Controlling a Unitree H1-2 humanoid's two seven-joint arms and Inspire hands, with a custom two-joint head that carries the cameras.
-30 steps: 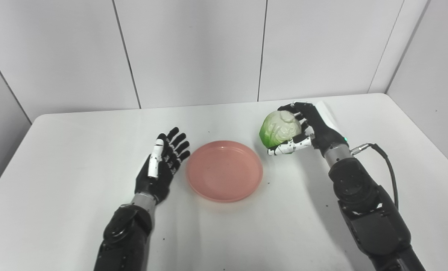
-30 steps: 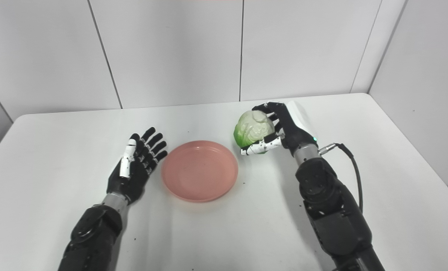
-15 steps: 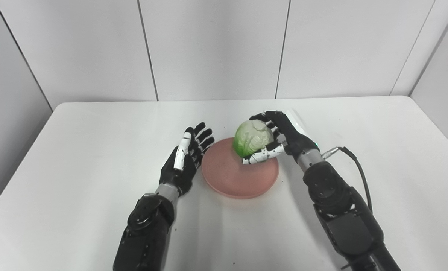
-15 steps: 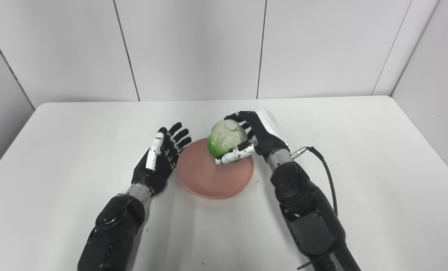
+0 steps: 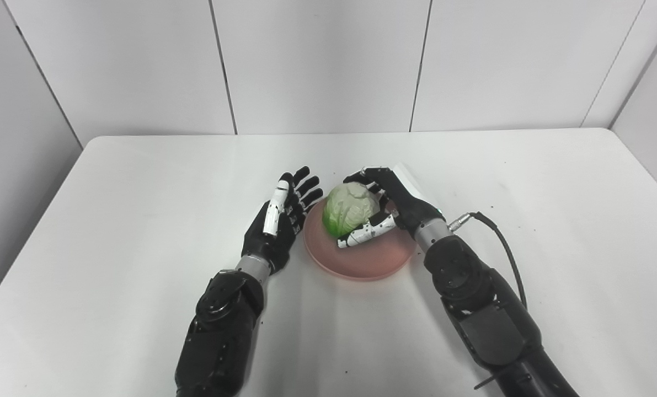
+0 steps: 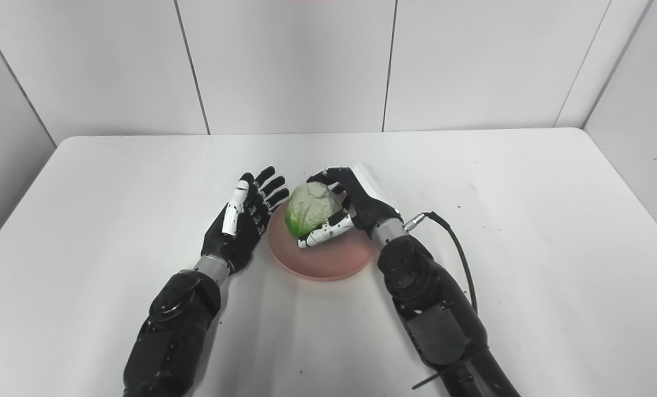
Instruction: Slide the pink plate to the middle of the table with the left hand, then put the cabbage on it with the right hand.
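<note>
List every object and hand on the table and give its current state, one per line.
pink plate: flat on the table near its middle, right way up.
cabbage: over the plate, gripped; whether it touches the plate cannot be told.
right hand: shut on the cabbage, thumb under, fingers over.
left hand: open, holding nothing, beside the plate's left rim.
table: white, bearing the plate.

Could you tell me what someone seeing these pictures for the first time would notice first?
The eye goes to the green and white cabbage gripped by the right hand over the pink plate near the middle of the white table; whether it touches the plate is hard to tell. Just left of the plate, the left hand waits open, palm toward the plate.
</note>
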